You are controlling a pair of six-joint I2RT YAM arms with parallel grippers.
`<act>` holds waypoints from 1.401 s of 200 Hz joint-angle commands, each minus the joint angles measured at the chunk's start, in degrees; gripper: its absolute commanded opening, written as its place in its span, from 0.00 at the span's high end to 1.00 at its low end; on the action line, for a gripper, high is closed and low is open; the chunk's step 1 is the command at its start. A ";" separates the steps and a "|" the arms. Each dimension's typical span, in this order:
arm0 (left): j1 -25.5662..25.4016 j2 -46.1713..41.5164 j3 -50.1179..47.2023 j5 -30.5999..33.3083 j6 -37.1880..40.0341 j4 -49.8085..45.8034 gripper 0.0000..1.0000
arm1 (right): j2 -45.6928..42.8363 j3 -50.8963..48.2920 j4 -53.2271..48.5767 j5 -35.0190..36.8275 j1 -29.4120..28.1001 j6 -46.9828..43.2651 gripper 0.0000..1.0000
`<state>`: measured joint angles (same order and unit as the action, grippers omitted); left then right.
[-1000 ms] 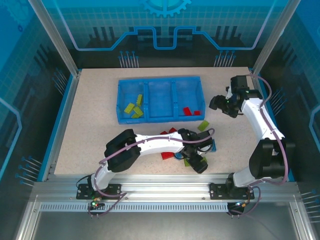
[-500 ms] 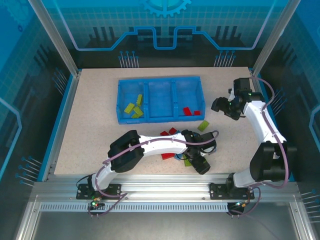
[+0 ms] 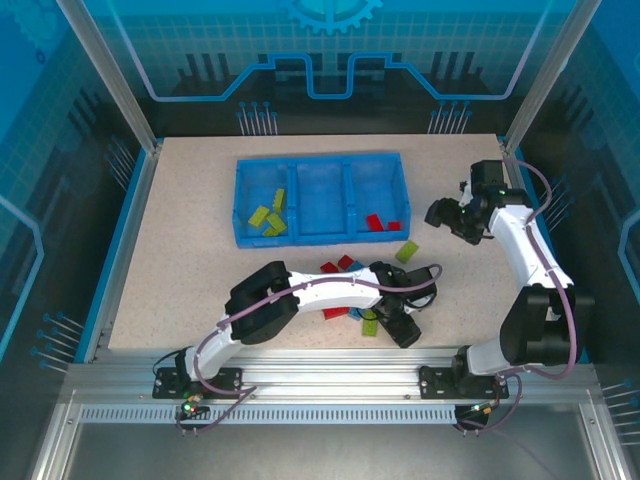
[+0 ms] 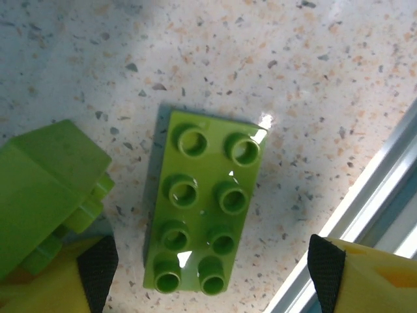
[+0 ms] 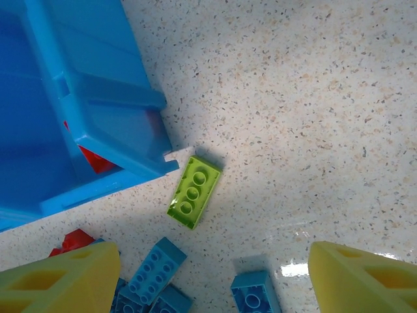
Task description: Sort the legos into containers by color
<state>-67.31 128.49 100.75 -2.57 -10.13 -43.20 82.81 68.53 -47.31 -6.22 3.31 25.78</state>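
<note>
Hovering spread over the yellow-green eight-stud lego, the left gripper could snag the neighbouring green lego beside its finger on closing; the right gripper also gapes.

speckled beige table; translucent blue walls around.

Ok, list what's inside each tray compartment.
Left compartment: yellow-green bricks. Middle compartment: no bricks seen. Right compartment: red bricks. The near wall hides a strip of each floor.
</note>
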 commanded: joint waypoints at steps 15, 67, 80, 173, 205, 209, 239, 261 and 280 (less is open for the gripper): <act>-0.29 2.51 0.86 1.16 1.30 0.31 0.27 | -1.85 -2.55 -0.24 1.27 1.05 -1.02 0.23; -0.30 2.39 -1.48 1.64 1.25 1.01 0.53 | -3.05 -2.82 -0.69 1.47 1.56 -0.92 0.23; -0.36 1.99 -2.33 1.75 1.02 1.55 0.59 | -3.24 -2.66 -0.94 1.39 1.78 -0.99 0.23; 1.49 -12.12 -6.21 6.03 -5.56 1.11 0.62 | -5.04 -11.18 0.54 1.86 -6.39 -0.61 0.25; 4.34 -18.75 -6.20 10.47 -5.87 -2.27 0.63 | -2.57 -12.36 -1.71 4.49 -11.75 0.79 0.24; 4.91 -19.54 -6.18 10.83 -5.80 -2.76 0.63 | -2.40 -12.61 -1.79 4.61 -12.17 1.12 0.24; 10.35 -26.69 -8.82 11.27 -7.30 -3.04 0.63 | -1.79 -14.72 -1.88 5.69 -14.17 2.94 0.24; 17.04 -32.45 -12.51 11.89 -8.06 -1.71 0.64 | -0.19 -15.99 -2.10 5.36 -16.00 3.13 0.24; 24.67 -36.35 -14.90 11.16 -8.83 -1.46 0.63 | 1.59 -16.87 -2.87 7.26 -17.60 3.64 0.23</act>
<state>-50.43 96.73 89.01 7.42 -16.73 -43.42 82.08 53.17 -47.75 -1.06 -12.25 28.03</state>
